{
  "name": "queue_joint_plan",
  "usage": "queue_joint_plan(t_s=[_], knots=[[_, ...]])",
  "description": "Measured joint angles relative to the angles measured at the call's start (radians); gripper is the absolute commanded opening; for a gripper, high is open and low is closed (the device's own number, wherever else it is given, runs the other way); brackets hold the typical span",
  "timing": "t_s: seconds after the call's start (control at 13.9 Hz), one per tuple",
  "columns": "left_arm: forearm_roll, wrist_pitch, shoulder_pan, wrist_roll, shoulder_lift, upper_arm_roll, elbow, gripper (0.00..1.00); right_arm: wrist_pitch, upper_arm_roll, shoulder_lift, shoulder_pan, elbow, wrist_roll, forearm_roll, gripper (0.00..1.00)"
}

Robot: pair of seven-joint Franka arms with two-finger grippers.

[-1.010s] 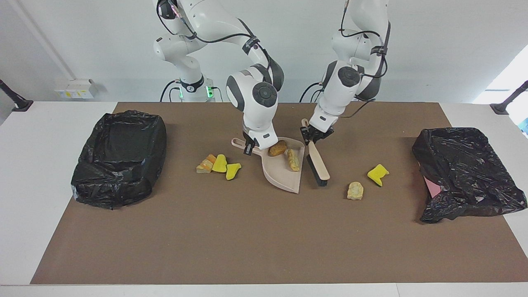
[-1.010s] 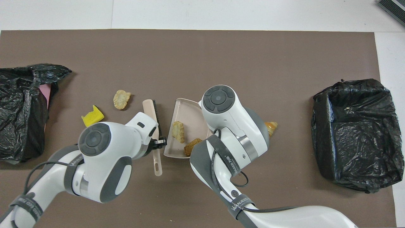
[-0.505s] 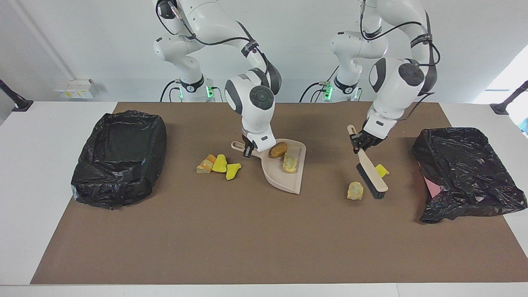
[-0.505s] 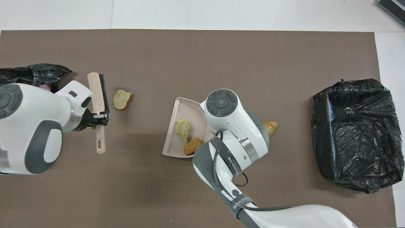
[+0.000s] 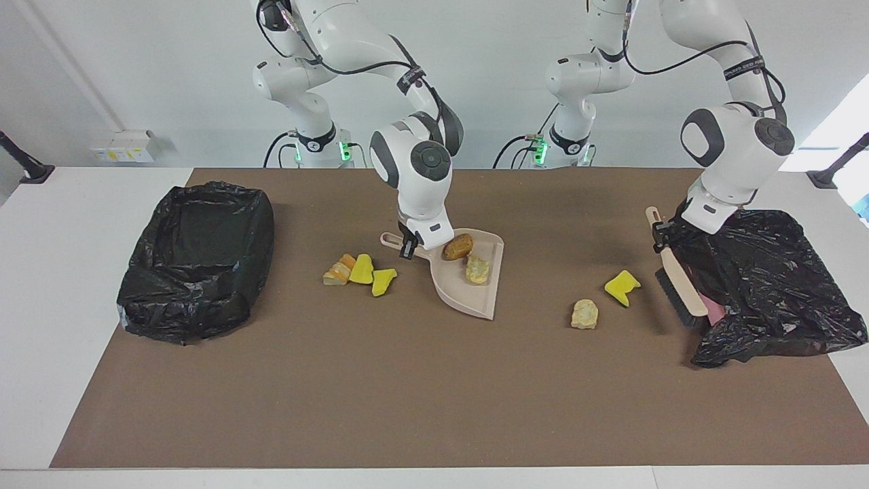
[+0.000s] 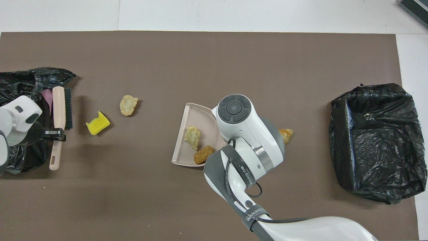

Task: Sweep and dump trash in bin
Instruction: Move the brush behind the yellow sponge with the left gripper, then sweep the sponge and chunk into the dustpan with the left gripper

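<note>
My right gripper (image 5: 407, 246) is shut on the handle of a beige dustpan (image 5: 468, 299) in the middle of the mat. Its arm hides that grip in the overhead view, where the dustpan (image 6: 187, 117) shows. A brown lump (image 5: 457, 246) and a pale lump (image 5: 477, 269) of trash lie in the pan. Three more lumps (image 5: 361, 270) cluster beside it toward the right arm's end. A yellow lump (image 5: 621, 287) and a beige lump (image 5: 584, 314) lie toward the left arm's end. My left gripper (image 5: 662, 234) is shut on a brush (image 5: 682, 293). The black-lined bin (image 5: 197, 258) sits at the right arm's end.
A crumpled black bag (image 5: 767, 285) with something pink under it lies at the left arm's end, and the brush hangs against its edge. A brown mat (image 5: 407, 394) covers the table, with white table edges around it.
My left arm has carried the brush away from the dustpan, past the yellow and beige lumps, to the black bag's edge. The pale lump in the pan shifted slightly. The right arm barely moved.
</note>
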Motion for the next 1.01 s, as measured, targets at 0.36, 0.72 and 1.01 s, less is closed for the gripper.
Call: queue_joint_plan(t_s=[0.36,0.72,1.01], knots=[[0.0,0.05,-0.067,0.002,0.066,-0.03,-0.017,0.0,0.001,0.0,0.0,0.0,-0.001,0.002,0.0,0.0],[-0.028,0.045,-0.213,-0.071,0.067,-0.036,-0.017,0.0,0.001,0.0,-0.002,0.0,-0.003,0.012,0.002,0.0],[-0.067,0.023,-0.341,-0.073,0.067,-0.042,-0.017,0.0,0.001,0.001,-0.002,0.001,-0.004,0.022,0.003,0.0]])
